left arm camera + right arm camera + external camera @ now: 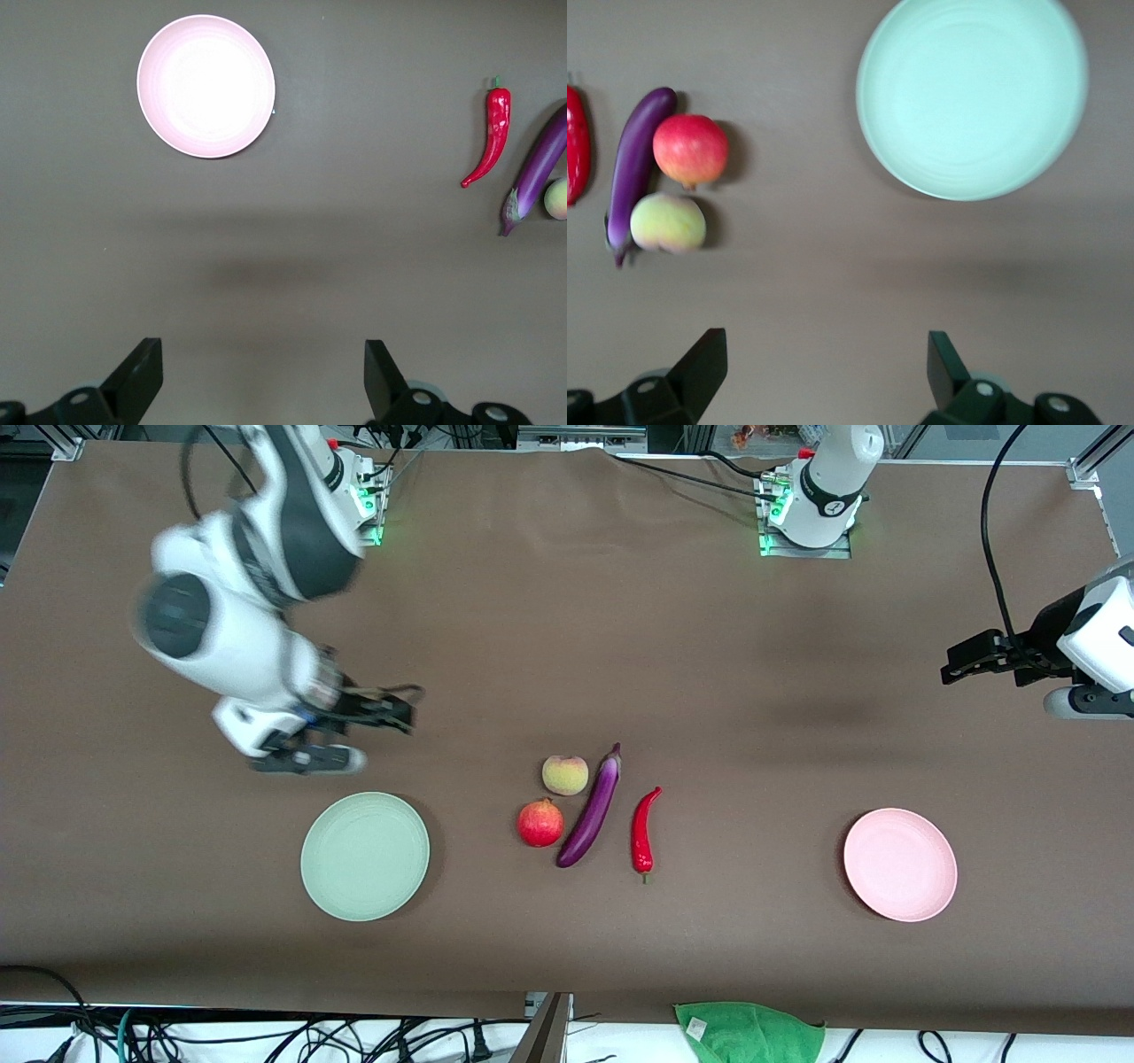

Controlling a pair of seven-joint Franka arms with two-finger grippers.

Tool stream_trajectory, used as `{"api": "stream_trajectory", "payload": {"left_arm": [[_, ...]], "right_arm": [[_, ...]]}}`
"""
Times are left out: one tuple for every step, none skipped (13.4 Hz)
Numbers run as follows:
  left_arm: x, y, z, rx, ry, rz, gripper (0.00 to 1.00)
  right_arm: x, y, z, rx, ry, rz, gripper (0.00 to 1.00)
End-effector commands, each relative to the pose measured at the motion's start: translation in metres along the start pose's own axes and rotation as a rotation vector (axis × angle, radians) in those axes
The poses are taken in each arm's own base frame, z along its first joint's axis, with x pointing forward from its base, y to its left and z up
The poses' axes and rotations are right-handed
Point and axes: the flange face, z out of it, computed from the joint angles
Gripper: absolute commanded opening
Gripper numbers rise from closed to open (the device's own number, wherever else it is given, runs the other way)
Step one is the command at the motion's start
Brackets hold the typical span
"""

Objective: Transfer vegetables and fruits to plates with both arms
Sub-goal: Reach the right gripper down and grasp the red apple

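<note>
The peach (565, 775), the red pomegranate-like fruit (540, 823), the purple eggplant (590, 811) and the red chili (644, 831) lie together mid-table. The empty green plate (365, 856) lies toward the right arm's end and the empty pink plate (900, 864) toward the left arm's end. My right gripper (399, 710) is open and empty, up over bare table beside the green plate (972, 96). Its wrist view shows the pomegranate (691, 149), peach (668, 223) and eggplant (636, 159). My left gripper (961, 662) is open and empty over the table's end. Its wrist view shows the pink plate (205, 86), chili (490, 135) and eggplant (537, 168).
A brown cover (709, 646) spans the table. A green cloth (749, 1032) hangs at the table edge nearest the front camera. Cables run along that edge and near the arm bases.
</note>
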Motion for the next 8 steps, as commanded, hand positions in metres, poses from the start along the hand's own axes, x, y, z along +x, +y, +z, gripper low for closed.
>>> {"api": "stream_trajectory", "payload": {"left_arm": [[0.002, 0.000, -0.005, 0.022, 0.011, 0.013, 1.00], [0.002, 0.000, -0.005, 0.022, 0.011, 0.011, 1.00], [0.002, 0.000, -0.005, 0.022, 0.011, 0.011, 1.00], [0.002, 0.000, -0.005, 0.022, 0.011, 0.011, 1.00], [0.002, 0.000, -0.004, 0.022, 0.010, 0.013, 1.00], [0.002, 0.000, -0.005, 0.022, 0.011, 0.013, 1.00], [0.002, 0.000, -0.004, 0.022, 0.010, 0.011, 1.00], [0.002, 0.000, -0.004, 0.022, 0.010, 0.011, 1.00]], "right_arm": [[0.009, -0.042, 0.061, 0.019, 0.044, 0.070, 1.00], [0.008, -0.064, 0.085, 0.037, 0.087, 0.082, 1.00], [0.012, -0.077, 0.107, 0.061, 0.136, 0.098, 1.00], [0.015, -0.087, 0.128, 0.078, 0.166, 0.109, 1.00], [0.015, -0.103, 0.150, 0.092, 0.188, 0.107, 1.00], [0.018, -0.112, 0.167, 0.106, 0.209, 0.125, 1.00], [0.024, -0.116, 0.185, 0.122, 0.232, 0.147, 1.00], [0.029, -0.122, 0.200, 0.137, 0.253, 0.160, 1.00]]}}
